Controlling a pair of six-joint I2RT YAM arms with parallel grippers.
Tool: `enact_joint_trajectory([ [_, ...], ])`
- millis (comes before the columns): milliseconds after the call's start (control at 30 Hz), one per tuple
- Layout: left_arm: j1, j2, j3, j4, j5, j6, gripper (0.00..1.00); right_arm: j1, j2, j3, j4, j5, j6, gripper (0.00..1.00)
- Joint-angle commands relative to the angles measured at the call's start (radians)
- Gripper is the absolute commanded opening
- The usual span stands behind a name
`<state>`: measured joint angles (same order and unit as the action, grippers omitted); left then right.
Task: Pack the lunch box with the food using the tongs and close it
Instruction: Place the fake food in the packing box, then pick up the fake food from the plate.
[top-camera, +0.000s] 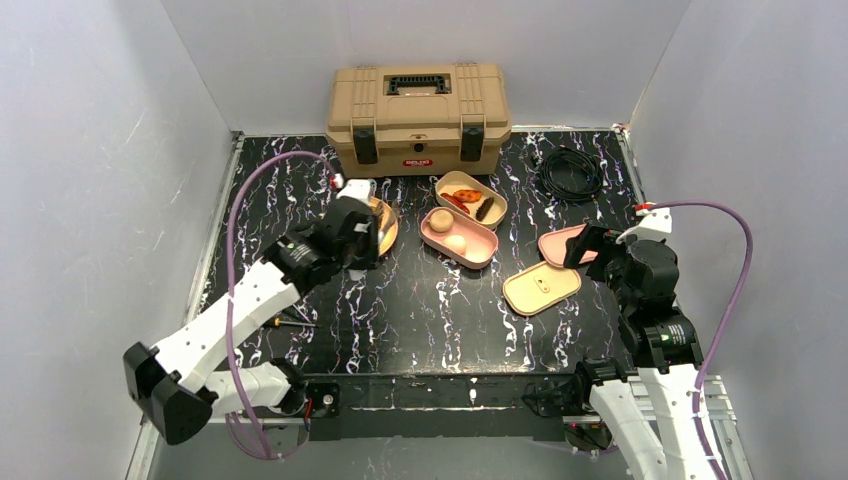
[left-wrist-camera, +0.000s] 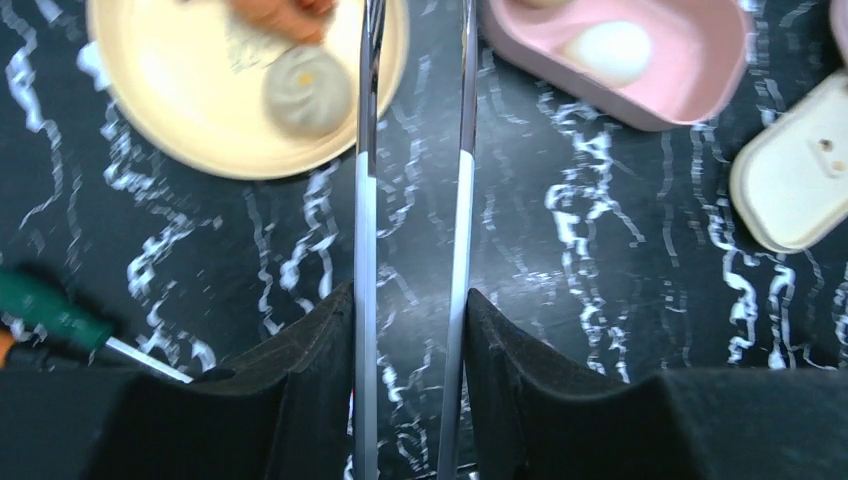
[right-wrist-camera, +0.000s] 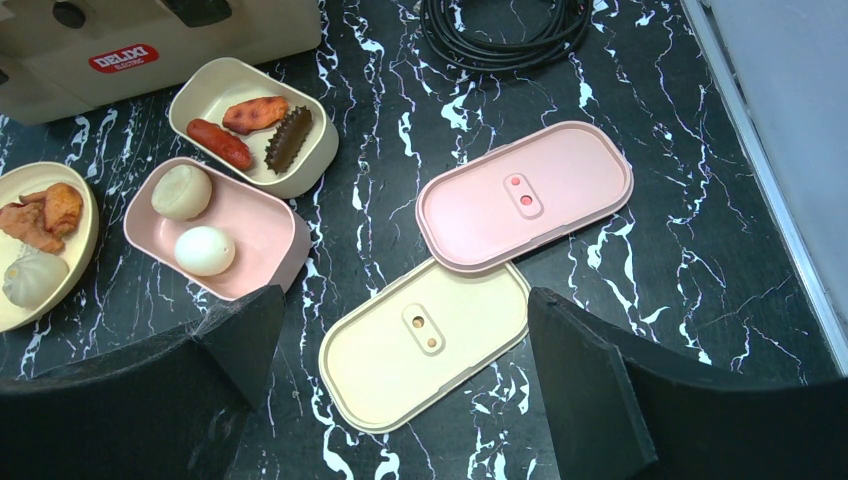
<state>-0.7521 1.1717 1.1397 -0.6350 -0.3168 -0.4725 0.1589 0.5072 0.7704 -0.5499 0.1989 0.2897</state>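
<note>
My left gripper (left-wrist-camera: 410, 295) is shut on the metal tongs (left-wrist-camera: 366, 200), whose two arms stand slightly apart and reach past the cream plate's (left-wrist-camera: 160, 90) right edge; their tips are out of view. The plate holds a white bun (left-wrist-camera: 307, 88) and orange chunks (right-wrist-camera: 45, 215). The pink lunch box (right-wrist-camera: 260, 235) contains a bun (right-wrist-camera: 181, 191) and a white egg (right-wrist-camera: 204, 250). The cream box (right-wrist-camera: 215, 90) holds a sausage (right-wrist-camera: 220, 143), an orange chunk (right-wrist-camera: 255, 113) and a dark brown piece (right-wrist-camera: 290, 138). My right gripper (right-wrist-camera: 405, 300) hangs open over the pink lid, which lies beside the cream lid.
A tan toolbox (top-camera: 418, 115) stands at the back, with a coiled black cable (top-camera: 570, 172) to its right. A green-handled screwdriver (left-wrist-camera: 60, 315) lies near the left arm. Grey walls enclose the table on three sides.
</note>
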Motion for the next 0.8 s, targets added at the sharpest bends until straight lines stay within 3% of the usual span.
enact_joint_trajectory([
  [0,0.105,-0.109,-0.079,-0.081,0.016,0.017,0.32,0.001,-0.012,0.006,0.044,0.000,-0.001,1.00],
  [167,0.225,-0.142,-0.119,-0.079,0.121,0.066,0.35,0.002,-0.009,0.007,0.041,0.002,-0.001,1.00],
  [333,0.328,-0.064,-0.122,-0.028,0.238,0.103,0.37,0.002,-0.007,0.007,0.041,0.002,-0.001,1.00],
  [767,0.394,0.071,-0.108,0.036,0.241,0.140,0.49,0.005,0.001,0.007,0.040,0.003,-0.001,1.00],
])
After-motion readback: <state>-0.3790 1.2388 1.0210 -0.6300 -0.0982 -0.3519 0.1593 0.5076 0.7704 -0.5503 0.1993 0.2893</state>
